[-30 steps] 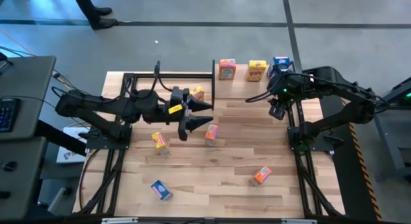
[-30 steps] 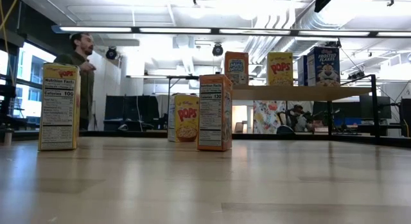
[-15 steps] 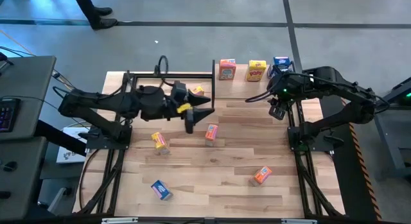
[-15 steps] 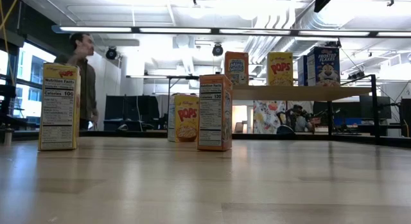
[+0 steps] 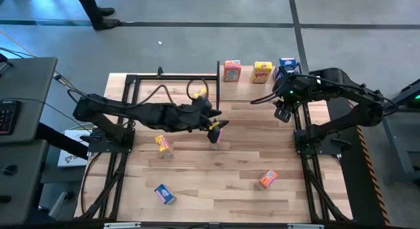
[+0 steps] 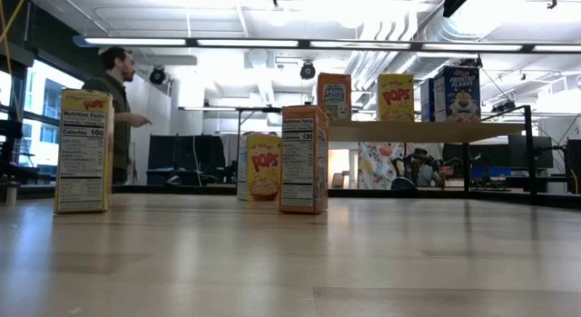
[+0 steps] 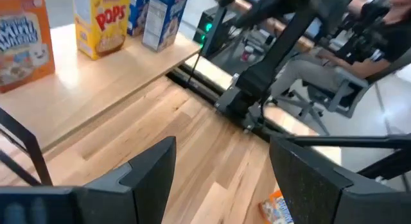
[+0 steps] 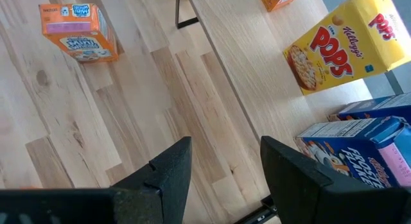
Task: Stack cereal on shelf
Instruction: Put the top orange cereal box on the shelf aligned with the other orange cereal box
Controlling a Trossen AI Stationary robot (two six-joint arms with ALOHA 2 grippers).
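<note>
Left gripper point(image 5: 215, 127), jaws spread, is held over an orange box point(image 5: 216, 135) mid-table; right gripper point(image 5: 283, 113), jaws spread, is parked beside the shelf point(image 5: 246, 86).

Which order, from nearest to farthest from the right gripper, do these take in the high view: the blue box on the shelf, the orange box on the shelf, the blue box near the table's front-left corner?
From the right gripper:
1. Blue box on the shelf, just beyond it, at the shelf's right end.
2. Orange box on the shelf, at the shelf's left end.
3. Blue box near the front-left corner, far across the table.
</note>
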